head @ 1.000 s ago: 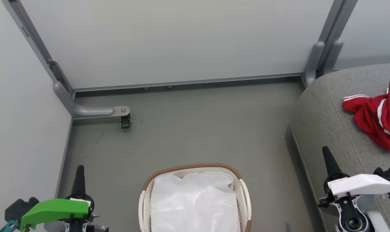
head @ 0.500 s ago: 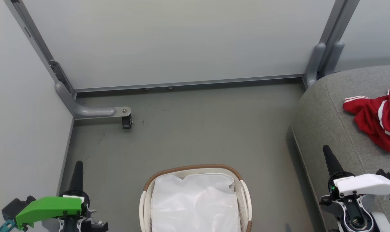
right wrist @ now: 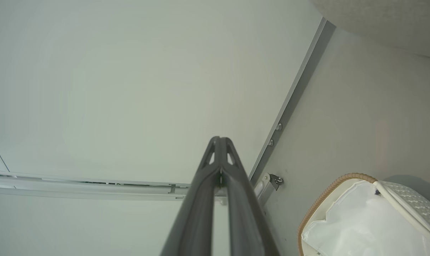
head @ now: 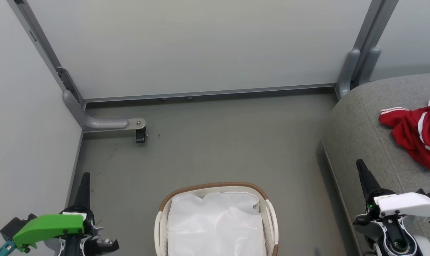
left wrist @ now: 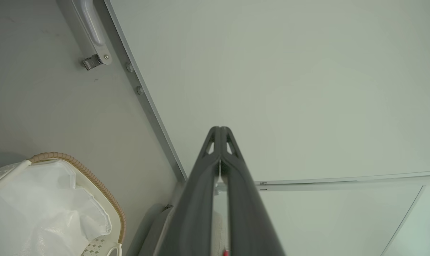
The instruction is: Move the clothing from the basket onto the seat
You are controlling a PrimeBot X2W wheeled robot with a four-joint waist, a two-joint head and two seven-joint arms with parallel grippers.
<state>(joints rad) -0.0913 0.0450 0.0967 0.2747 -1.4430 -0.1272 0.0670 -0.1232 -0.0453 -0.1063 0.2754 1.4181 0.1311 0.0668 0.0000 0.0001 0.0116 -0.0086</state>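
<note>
Red clothing with white stripe trim lies on the grey seat at the right edge of the head view. The basket stands on the floor at bottom centre, with just its white liner showing inside; it also appears in the left wrist view and the right wrist view. My left gripper is shut and holds nothing, left of the basket. My right gripper is shut and holds nothing, over the seat's front edge. Both sets of fingertips meet.
Pale partition walls close the space at the back and left. A grey metal foot with a small caster juts onto the floor at back left. A double grey post stands by the seat's far corner. Bare grey floor lies ahead of the basket.
The whole head view has shifted slightly, so the camera moved. Both grippers sit a little higher than one second ago. The clothing and basket stay in place.
</note>
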